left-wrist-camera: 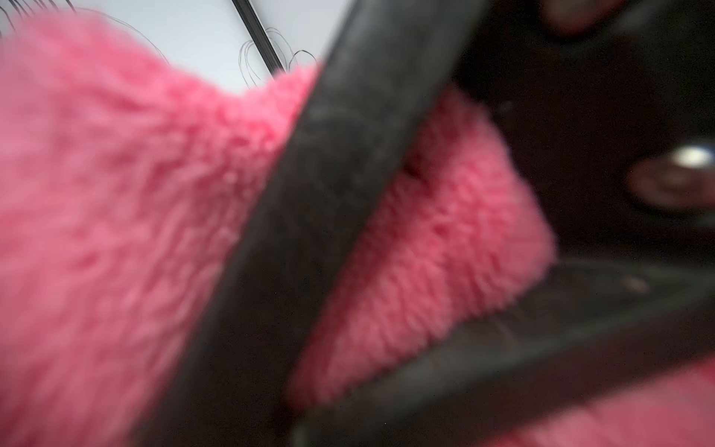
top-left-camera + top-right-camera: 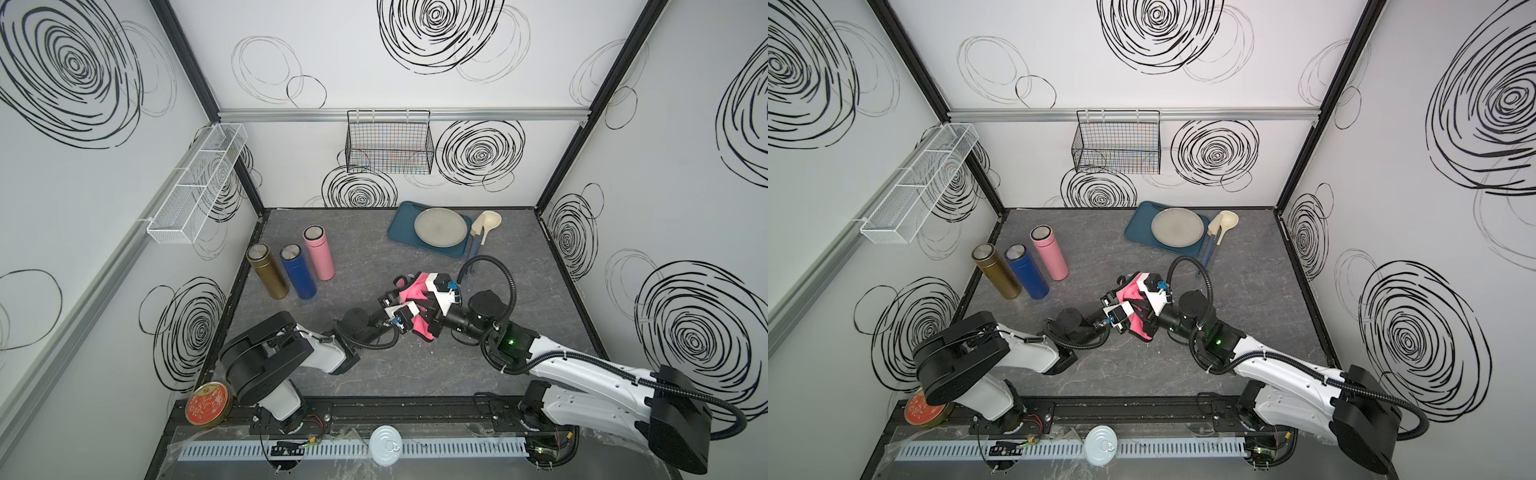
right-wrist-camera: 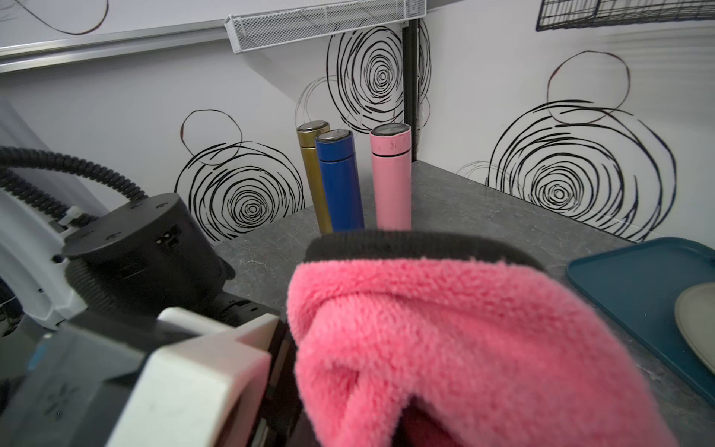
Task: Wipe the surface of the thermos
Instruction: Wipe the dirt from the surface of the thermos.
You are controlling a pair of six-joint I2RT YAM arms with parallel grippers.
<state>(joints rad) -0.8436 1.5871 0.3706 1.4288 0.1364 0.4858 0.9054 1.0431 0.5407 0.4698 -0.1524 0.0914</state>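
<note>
Three thermoses stand upright at the table's back left: gold (image 2: pixel 268 270), blue (image 2: pixel 297 272) and pink (image 2: pixel 319 252). The right wrist view shows the same row, gold (image 3: pixel 311 170), blue (image 3: pixel 338 182) and pink (image 3: pixel 390 178). A fluffy pink cloth (image 2: pixel 413 291) with a black edge hangs mid-table, well right of the thermoses. My left gripper (image 2: pixel 399 291) and right gripper (image 2: pixel 419 318) meet there, the right nearly shut on it, the left wide open. The cloth (image 3: pixel 464 329) drapes over the right jaws and hides them. It also fills the left wrist view (image 1: pixel 116 193), with dark fingers across it.
A teal tray (image 2: pixel 399 232) with a grey plate (image 2: pixel 440 226) lies at the back, a cream ladle (image 2: pixel 486 224) beside it. A black wire basket (image 2: pixel 388 141) and a white mesh shelf (image 2: pixel 199 183) hang on the walls. A red tin (image 2: pixel 208 404) and a white can (image 2: pixel 385 444) sit at the front.
</note>
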